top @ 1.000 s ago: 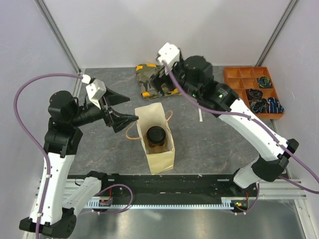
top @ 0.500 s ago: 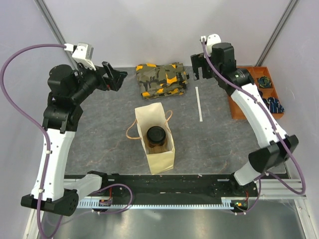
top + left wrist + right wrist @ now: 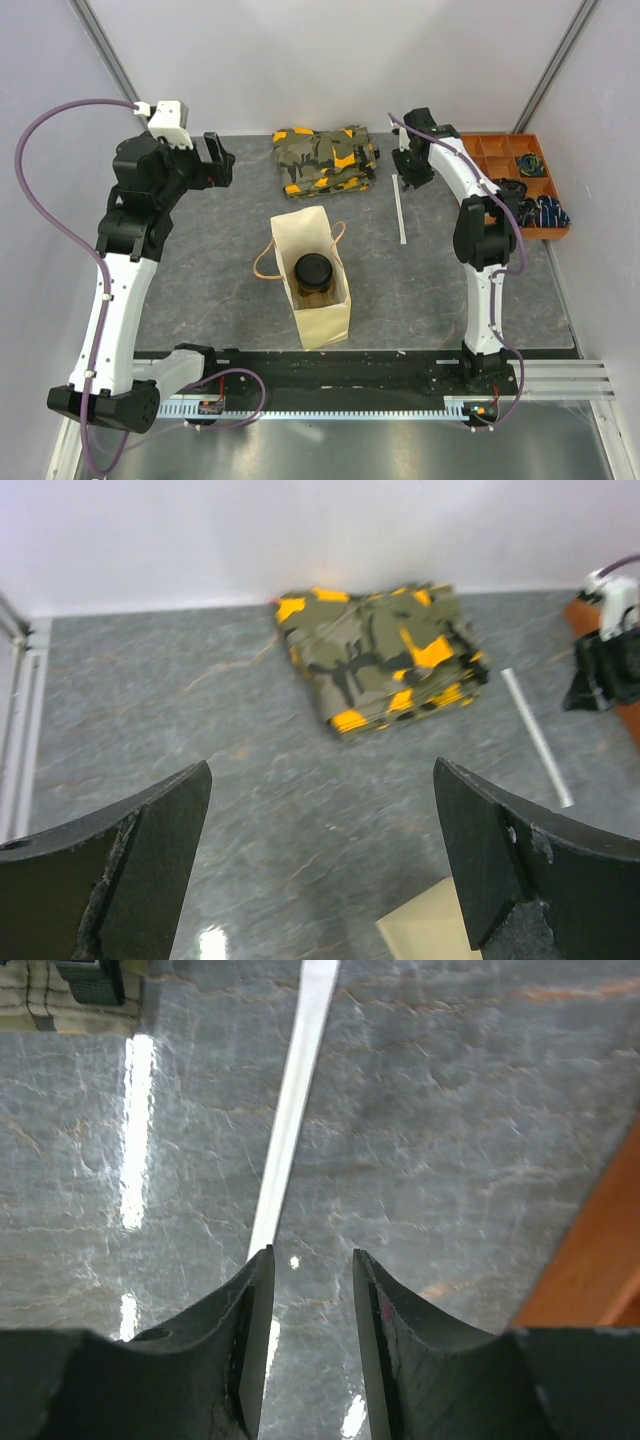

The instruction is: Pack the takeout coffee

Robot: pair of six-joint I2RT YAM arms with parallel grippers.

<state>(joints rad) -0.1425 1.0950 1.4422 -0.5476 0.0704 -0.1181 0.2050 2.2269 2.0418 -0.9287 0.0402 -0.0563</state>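
The coffee sits lidded inside the bag at frame centre, so packing looks largely done. The left gripper, upper left, gapes empty. The right gripper, upper right, hangs half-narrowed over a straw, gripping nothing. The straw may be what remains.

Bright, even light fell from above in the overhead view, leaving only faint, soft shadows on the grey counter and washing the paper bag pale. In the right wrist view, white streaks of glare ran down the polished counter beside the white stick, and the near fingers of the right hand were dark and soft-edged. The left wrist view was mildly blurred throughout, the left hand nearly black, with one small glint at the bottom.
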